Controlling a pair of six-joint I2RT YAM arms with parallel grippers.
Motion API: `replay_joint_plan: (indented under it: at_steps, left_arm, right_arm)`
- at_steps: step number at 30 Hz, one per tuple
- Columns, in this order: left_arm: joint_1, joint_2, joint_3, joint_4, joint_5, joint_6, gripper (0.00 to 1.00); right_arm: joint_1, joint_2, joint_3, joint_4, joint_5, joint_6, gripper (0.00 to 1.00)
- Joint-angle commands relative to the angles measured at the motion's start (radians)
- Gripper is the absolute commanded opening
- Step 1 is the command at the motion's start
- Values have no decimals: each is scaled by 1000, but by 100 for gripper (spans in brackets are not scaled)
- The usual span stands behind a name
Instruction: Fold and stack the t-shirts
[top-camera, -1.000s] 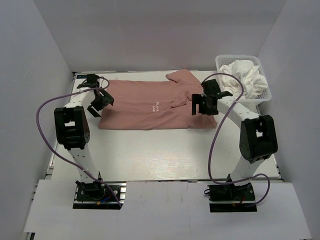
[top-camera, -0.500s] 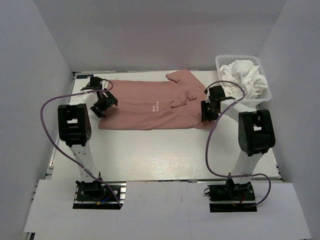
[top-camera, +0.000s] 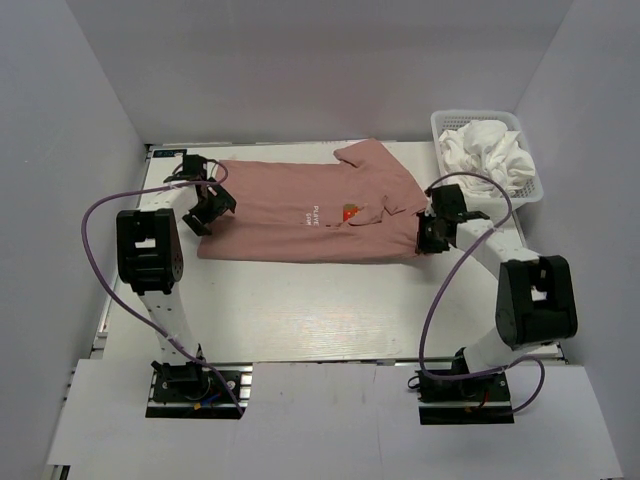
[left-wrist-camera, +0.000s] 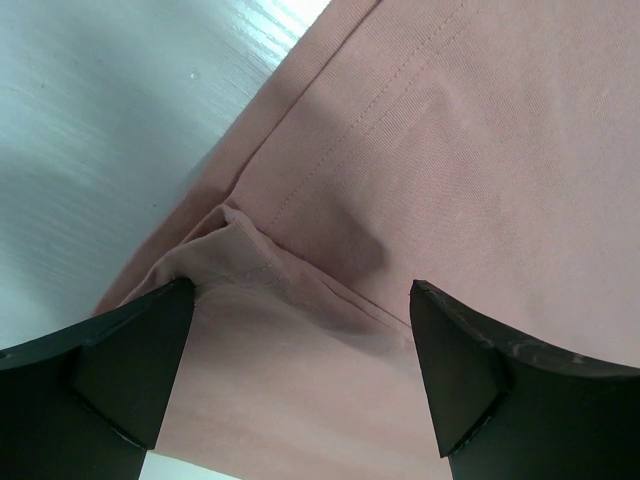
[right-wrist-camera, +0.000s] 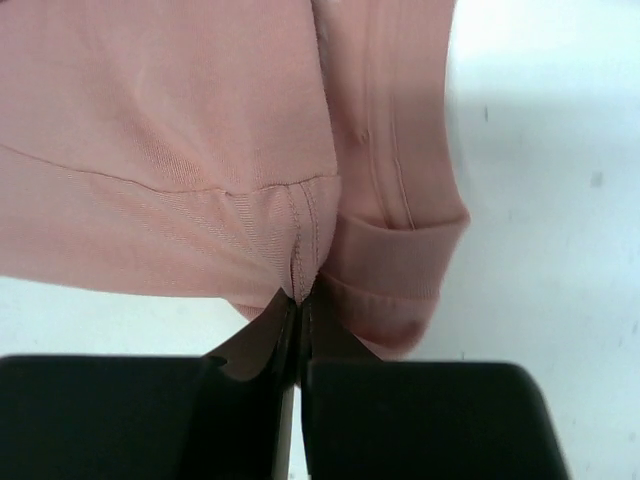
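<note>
Cloth covers the far half of the worktop (top-camera: 320, 300): the pink t-shirt (top-camera: 280, 215) lies spread out sideways from where I sit, hem toward my left arm and shoulders toward my right, chest side up. Its small red-brown graphic (top-camera: 349, 212) shows, with the white text (top-camera: 312, 215) just to the left of it. One sleeve points at the back wall. My left pincer (top-camera: 207, 205) hangs over the hem end of the pink t-shirt, at its left edge. On the left wrist camera its two fingers (left-wrist-camera: 130, 360) stand wide apart with nothing between them. Below the gap I see the stitched hem, a small tuck where a corner of cloth folds under, and bare worktop beyond the edge. I cannot tell from that camera whether the fingertips touch the fabric. My right pincer (top-camera: 428, 235) sits at the near right corner of the pink t-shirt, low over the worktop. The right wrist camera shows its fingers pressed together on a seam of the pink cloth, which puckers into the pinch. A rolled sleeve cuff lies just to the right of the pinch, with white worktop past it. The white t-shirts (top-camera: 487, 152) are heaped loose and crumpled in the basket (top-camera: 528, 196) at the far right corner, apart from the pink t-shirt. A purple cable (top-camera: 100, 215) loops out from each arm.
</note>
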Motion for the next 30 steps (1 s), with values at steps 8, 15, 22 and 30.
replay_joint_plan:
  at_steps: [8, 15, 22, 30]
  left_arm:
    - [6, 25, -55, -104, -79, -2, 100]
    - [6, -33, -55, -92, -40, 7, 100]
    - [6, -74, -43, -92, -31, 16, 100]
    - [6, -64, -61, -101, -30, 16, 100]
  right_arm:
    - [-33, -79, -168, -43, 90, 66, 23]
    - [-26, -127, -27, -96, 7, 43, 90]
    - [20, -151, -7, -6, -278, 76, 90]
    - [39, -52, -133, 92, -263, 154, 90]
